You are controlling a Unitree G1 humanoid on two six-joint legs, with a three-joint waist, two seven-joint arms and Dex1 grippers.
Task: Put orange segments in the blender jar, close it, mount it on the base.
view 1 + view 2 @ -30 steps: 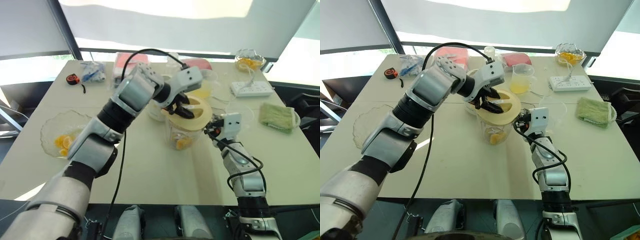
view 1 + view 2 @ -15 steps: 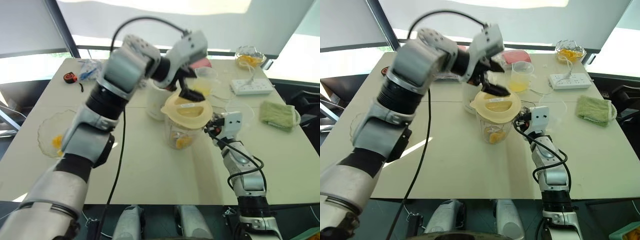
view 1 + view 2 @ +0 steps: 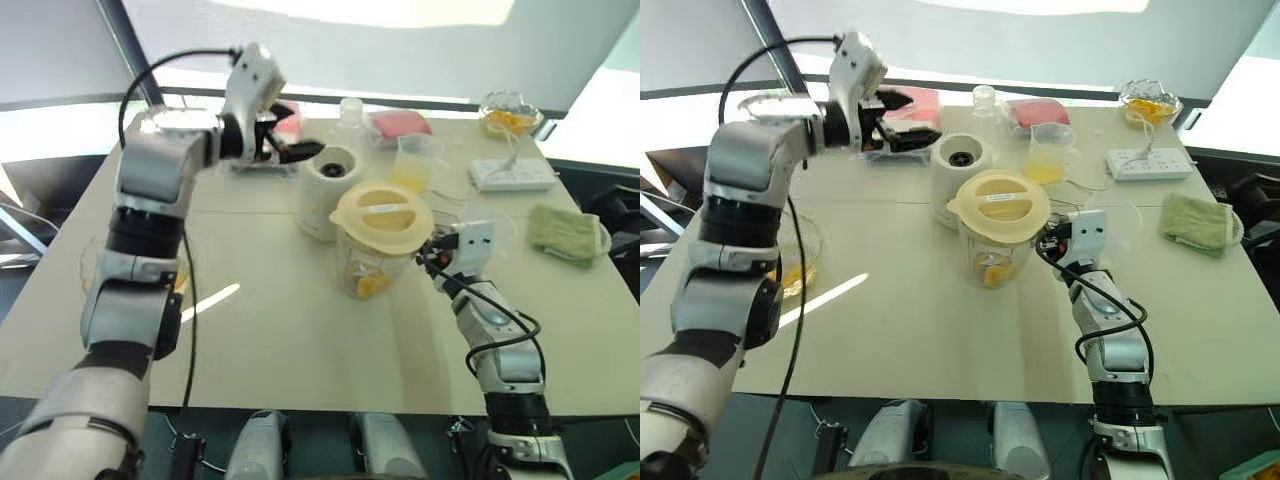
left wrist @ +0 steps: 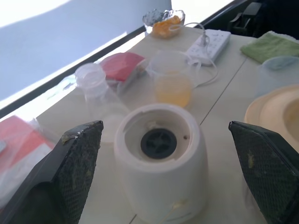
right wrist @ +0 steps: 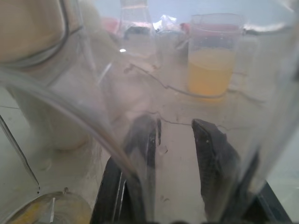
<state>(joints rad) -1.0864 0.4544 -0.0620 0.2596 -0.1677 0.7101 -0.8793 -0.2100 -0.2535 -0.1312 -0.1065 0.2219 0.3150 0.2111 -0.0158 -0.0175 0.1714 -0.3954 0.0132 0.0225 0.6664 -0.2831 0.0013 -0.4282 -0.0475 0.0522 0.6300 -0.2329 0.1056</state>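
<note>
Holding the blender jar (image 3: 996, 240) by its side handle, my right claw (image 3: 1052, 240) is pinched on that handle, visible through clear plastic in the right wrist view; I judge this grip is there to steady the jar and to carry it.

Item, lid (image 3: 1000, 196): cream-yellow, seated on the jar's mouth, so closing looks done.

Item, orange segments (image 3: 988, 272): a few lie at the jar's bottom, seen through the wall. More sit in a glass bowl (image 3: 510, 118) at the tabletop's (image 3: 940, 320) far right corner.

Item, base (image 3: 958, 176): white, upright, just behind and to the left of the jar, its dark socket (image 4: 159, 143) facing up and unobstructed, ready to receive the jar.

Item, my left claw (image 3: 908, 118): spread wide, gripping nothing, raised beyond the base to the left, pointing roughly level toward it. From there it leaves the path between jar and base free, as I judge.

Item, measuring cup (image 3: 1044, 156): pale yellow juice, standing behind the jar, apart from it.

Remaining step, by my reckoning: lift the jar and set it on the socket.
</note>
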